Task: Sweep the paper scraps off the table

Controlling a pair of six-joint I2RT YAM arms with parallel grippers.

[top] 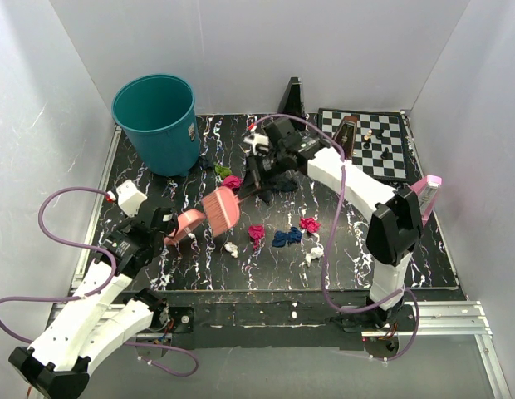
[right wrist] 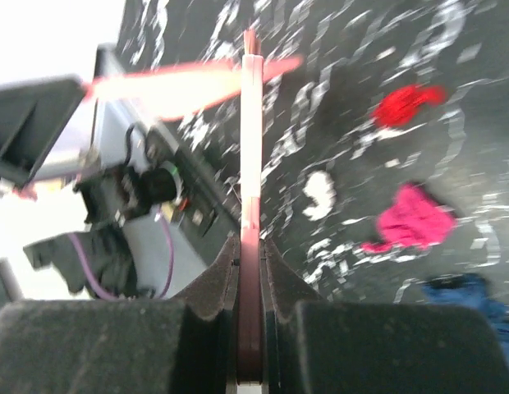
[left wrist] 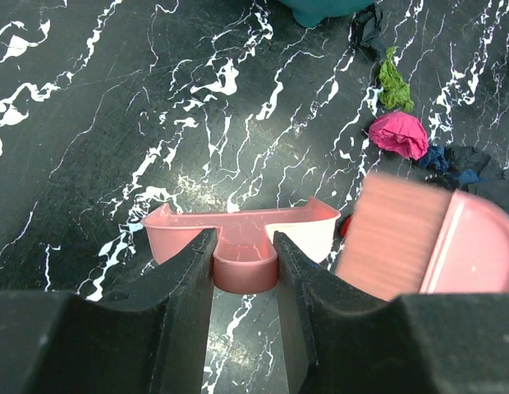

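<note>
My left gripper is shut on the handle of a pink dustpan, which is held above the black marbled table. In the left wrist view the handle sits between my fingers. My right gripper is shut on the thin handle of a pink brush, whose bristles are beside the dustpan's mouth. Paper scraps lie loose: green, magenta, magenta, blue, red, white and white. The right wrist view shows the handle, a red wad and a magenta wad.
A teal bin stands at the back left. A chessboard with small pieces lies at the back right, with a dark pyramid-shaped object to its left. White panels wall the table.
</note>
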